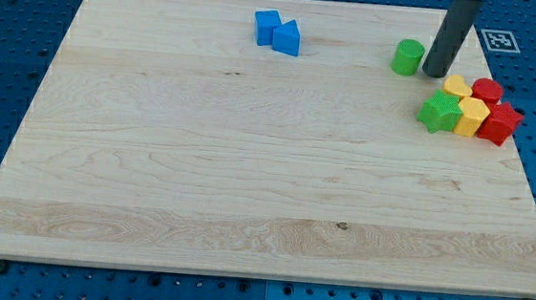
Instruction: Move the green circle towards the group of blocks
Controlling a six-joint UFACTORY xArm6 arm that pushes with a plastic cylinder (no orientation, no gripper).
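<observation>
The green circle (409, 57) stands near the view's top right of the wooden board (200, 164). My tip (437, 73) rests on the board just to the right of the green circle, close to it, between it and the group below. The group sits at the view's right: a green star-shaped block (437, 113), two yellow blocks (458, 86) (472, 114), a red block (488, 90) and a red star-shaped block (500, 123), all packed together.
Two blue blocks (267, 26) (287, 38) touch each other at the view's top centre. A black-and-white marker tag (497, 39) lies at the board's top right corner. Blue perforated table surrounds the board.
</observation>
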